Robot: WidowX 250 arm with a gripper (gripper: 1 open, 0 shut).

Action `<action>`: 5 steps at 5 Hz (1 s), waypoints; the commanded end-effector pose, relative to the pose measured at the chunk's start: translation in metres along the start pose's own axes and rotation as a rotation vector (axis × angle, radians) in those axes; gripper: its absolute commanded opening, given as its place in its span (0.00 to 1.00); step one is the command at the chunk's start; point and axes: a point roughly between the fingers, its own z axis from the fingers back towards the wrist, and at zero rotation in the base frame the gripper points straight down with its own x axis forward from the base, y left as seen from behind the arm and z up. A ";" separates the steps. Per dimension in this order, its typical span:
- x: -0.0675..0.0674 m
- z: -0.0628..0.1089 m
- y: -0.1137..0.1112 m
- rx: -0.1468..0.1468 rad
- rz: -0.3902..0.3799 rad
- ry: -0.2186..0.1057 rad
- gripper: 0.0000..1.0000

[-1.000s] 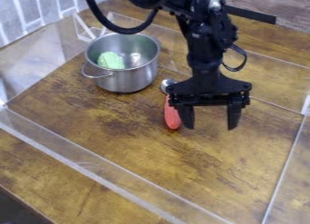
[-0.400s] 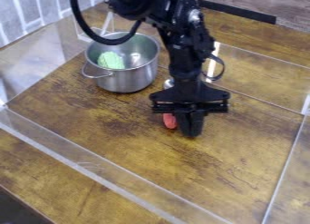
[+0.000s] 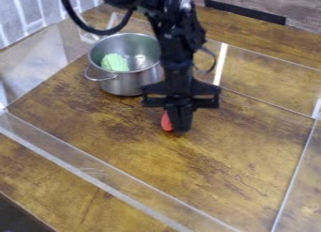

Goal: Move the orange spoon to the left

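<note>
Moving the orange spoon [image 3: 167, 122] to the left on the wooden bench, just beside the steel pot.
The handle's visible stub points toward the bench's near edge, its long axis running roughly from near to far; the rest is hidden. The spoon lies directly beneath the black gripper [image 3: 179, 116], at its pot-side finger. The jaws stand narrow, drawn together; whether they grip the handle I cannot tell.
</note>
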 end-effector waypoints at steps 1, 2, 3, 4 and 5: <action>0.014 0.047 -0.030 -0.050 -0.036 -0.084 0.00; 0.021 0.052 -0.030 -0.054 -0.077 -0.081 0.00; 0.027 0.046 -0.025 -0.055 -0.108 -0.073 0.00; 0.030 0.040 -0.024 -0.045 -0.087 -0.073 1.00; 0.032 0.034 -0.024 -0.034 -0.068 -0.073 1.00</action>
